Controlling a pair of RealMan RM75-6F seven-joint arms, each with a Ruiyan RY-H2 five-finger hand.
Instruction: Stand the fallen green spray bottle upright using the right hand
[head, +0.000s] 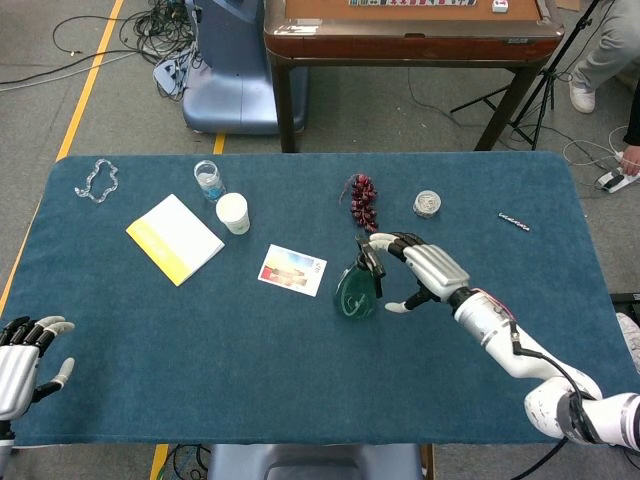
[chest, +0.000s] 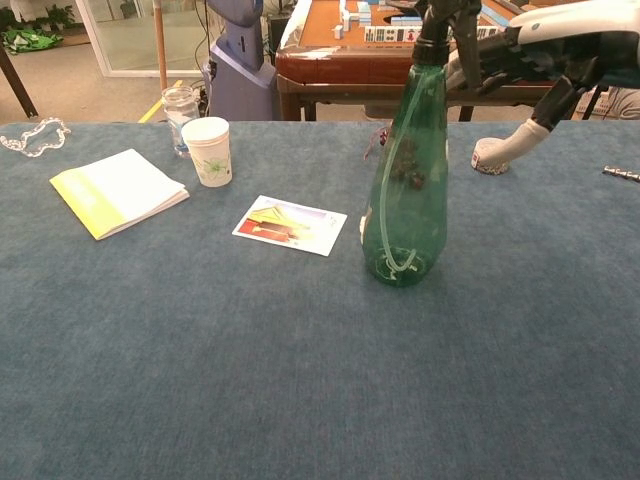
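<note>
The green spray bottle (head: 355, 291) (chest: 405, 190) stands upright on its base near the middle of the blue table, its black spray head on top. My right hand (head: 425, 268) (chest: 540, 55) is just to the bottle's right at spray-head height. Its fingers are spread and its thumb is well clear of the bottle body. The fingertips still reach close to the spray head; I cannot tell whether they touch it. My left hand (head: 22, 360) lies at the near left table edge with its fingers apart, holding nothing.
A picture card (head: 292, 270) lies left of the bottle, and dark grapes (head: 364, 200) lie behind it. A small round container (head: 428, 204) sits behind my right hand. A paper cup (head: 233, 213), glass jar (head: 208, 180) and yellow booklet (head: 175, 238) are far left.
</note>
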